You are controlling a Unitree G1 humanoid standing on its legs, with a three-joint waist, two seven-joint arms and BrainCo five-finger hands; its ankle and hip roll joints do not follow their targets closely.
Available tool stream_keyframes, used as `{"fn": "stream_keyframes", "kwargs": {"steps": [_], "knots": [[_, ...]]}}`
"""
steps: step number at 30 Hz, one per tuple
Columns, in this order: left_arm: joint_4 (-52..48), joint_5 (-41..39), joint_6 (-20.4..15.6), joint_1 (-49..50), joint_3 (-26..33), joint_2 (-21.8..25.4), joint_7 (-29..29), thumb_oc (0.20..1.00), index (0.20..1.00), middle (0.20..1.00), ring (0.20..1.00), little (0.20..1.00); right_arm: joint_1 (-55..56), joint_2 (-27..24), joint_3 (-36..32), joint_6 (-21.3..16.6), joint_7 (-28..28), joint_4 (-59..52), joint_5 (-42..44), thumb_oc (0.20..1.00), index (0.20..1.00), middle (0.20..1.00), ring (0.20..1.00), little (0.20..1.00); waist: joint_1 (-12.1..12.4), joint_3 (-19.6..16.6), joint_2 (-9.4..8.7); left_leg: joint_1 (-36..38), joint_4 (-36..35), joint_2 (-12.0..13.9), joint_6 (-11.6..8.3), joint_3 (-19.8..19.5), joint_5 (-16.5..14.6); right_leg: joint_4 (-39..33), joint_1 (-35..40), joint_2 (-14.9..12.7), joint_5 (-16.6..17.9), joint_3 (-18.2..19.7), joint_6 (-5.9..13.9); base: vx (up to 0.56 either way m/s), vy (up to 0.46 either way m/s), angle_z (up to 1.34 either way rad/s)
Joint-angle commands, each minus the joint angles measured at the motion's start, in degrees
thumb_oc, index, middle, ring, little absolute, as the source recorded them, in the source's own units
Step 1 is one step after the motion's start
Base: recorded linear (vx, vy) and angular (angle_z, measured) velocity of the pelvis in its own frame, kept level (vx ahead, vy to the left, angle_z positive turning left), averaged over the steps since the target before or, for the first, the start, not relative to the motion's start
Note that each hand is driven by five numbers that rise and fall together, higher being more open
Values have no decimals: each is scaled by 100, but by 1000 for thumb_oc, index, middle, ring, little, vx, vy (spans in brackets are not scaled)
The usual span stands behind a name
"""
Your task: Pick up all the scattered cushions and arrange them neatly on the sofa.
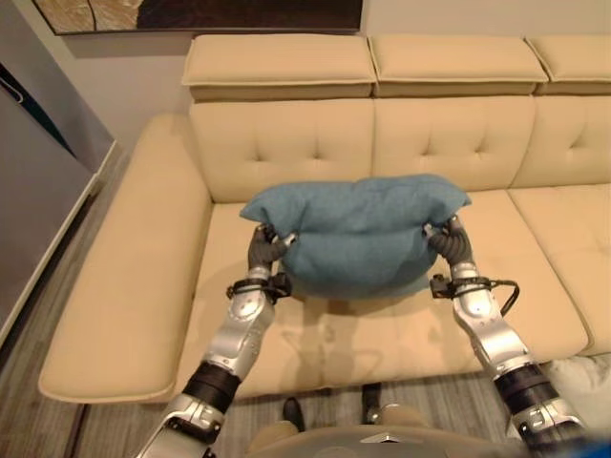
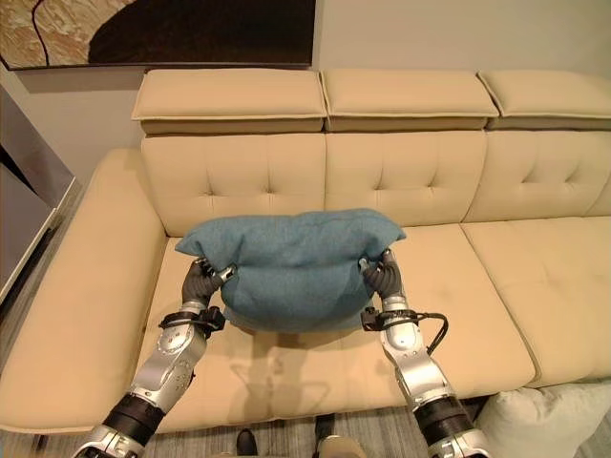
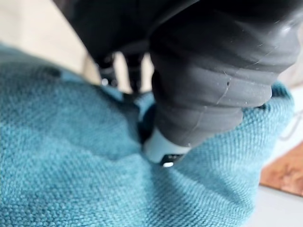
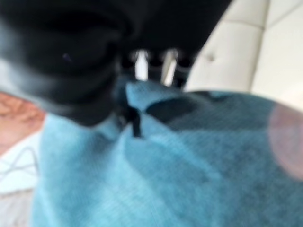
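A blue cushion [image 2: 291,267] of coarse woven cloth is held up between both hands, above the front part of the sofa's [image 2: 86,324] seat and clear of its surface, nearer the armrest end than the far end. The cushion is plump and rounded, wider than tall, with pinched corners where it is gripped. The left hand [image 2: 200,279] is clenched on the cushion's corner on the armrest side, its fingers [image 3: 165,153] pressed into the weave; the right hand [image 2: 380,275] is clenched on the opposite corner, fingers [image 4: 142,64] curled over the edge. The sofa is smooth cream leather with button-tufted back panels and 3 flat padded headrests along the top. A pale cushion [image 2: 549,420] lies on the floor beside the seat's front edge, by the right arm. A dark-and-gold picture [image 2: 162,29] hangs on the wall above the sofa.
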Motion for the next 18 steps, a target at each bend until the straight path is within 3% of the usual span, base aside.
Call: {"fn": "stream_keyframes", "kwargs": {"steps": [1, 5, 18], "knots": [[-442, 420, -745, -1473, -366, -183, 8, 200, 200, 200, 200, 200, -1277, 166, 208, -628, -138, -412, -147, 200, 200, 200, 200, 200, 53, 320, -106, -191, 308, 139, -343, 56, -79, 156, 278, -307, -354, -262, 554, -102, -18, 4], [-167, 399, -893, -2487, -451, -25, 342, 200, 200, 200, 200, 200, -2453, -70, 464, -580, -376, -77, -171, 200, 200, 200, 200, 200, 117, 636, -109, -856, 598, 178, -355, -65, 7, 456, -386, -333, -298, -259, 487, -185, -47, 9], [935, 496, -1059, -4516, -603, 273, 831, 200, 200, 200, 200, 200, -4662, -248, 1015, -627, -627, 999, 85, 200, 200, 200, 200, 200, 213, 694, -132, -2003, 750, 270, -442, -366, 275, 825, -1617, -330, -270, -317, 430, -15, -40, 5]]}}
